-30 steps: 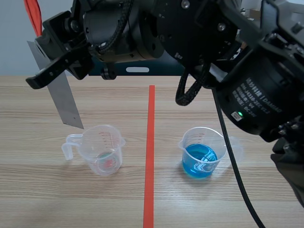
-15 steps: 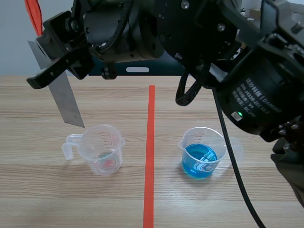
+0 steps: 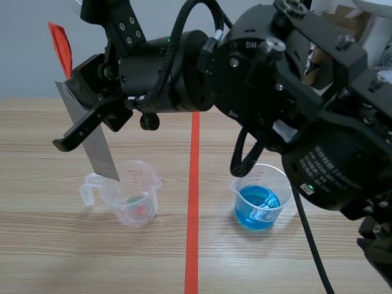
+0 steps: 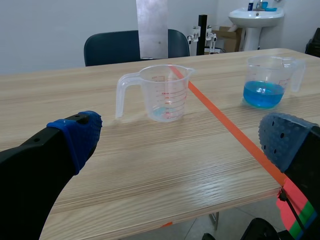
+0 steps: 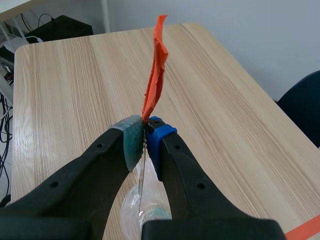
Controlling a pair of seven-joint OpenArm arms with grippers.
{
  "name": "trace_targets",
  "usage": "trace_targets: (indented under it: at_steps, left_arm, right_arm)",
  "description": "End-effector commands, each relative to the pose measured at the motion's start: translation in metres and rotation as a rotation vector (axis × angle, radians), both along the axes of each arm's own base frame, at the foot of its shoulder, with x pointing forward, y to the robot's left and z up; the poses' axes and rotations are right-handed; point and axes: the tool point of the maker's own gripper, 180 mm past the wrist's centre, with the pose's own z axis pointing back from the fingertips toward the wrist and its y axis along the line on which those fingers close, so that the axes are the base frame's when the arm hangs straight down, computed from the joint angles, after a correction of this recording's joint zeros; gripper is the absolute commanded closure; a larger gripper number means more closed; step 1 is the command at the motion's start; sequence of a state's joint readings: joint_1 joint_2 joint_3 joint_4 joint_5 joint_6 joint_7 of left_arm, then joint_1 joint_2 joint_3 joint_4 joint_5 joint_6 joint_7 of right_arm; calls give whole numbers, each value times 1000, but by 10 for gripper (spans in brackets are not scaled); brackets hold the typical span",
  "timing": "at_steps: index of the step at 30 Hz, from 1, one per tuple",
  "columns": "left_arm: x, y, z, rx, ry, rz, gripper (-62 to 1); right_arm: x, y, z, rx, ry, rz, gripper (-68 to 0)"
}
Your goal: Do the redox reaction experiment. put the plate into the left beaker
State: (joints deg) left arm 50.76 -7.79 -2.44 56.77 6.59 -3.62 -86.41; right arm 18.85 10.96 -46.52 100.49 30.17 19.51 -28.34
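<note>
The right fingers pinch the plate, which hangs tilted just above the left beaker, its lower end near the rim at ten o'clock. It is not in yet; lowering and release are left. The left fingers are spread, holding nothing.

Light wood-grain table carries two upright vessels, well apart. A clear plastic handled beaker with red graduations stands left of the orange-red tape line. A clear plastic beaker holding blue liquid stands right of it.
</note>
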Motion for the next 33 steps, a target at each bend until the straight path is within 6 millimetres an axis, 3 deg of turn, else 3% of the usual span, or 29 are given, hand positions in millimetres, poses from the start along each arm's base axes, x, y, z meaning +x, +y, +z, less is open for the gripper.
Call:
trace_targets:
  at_steps: [1,33]
  left_arm:
    - [-2,0,11,-15,-49,-2,-623]
    - [-2,0,11,-15,-49,-2,-623]
  right_arm:
    - [7,-2,12,30,-40,-9,-6]
    - [39,-21,-83,45,97,-44,-6]
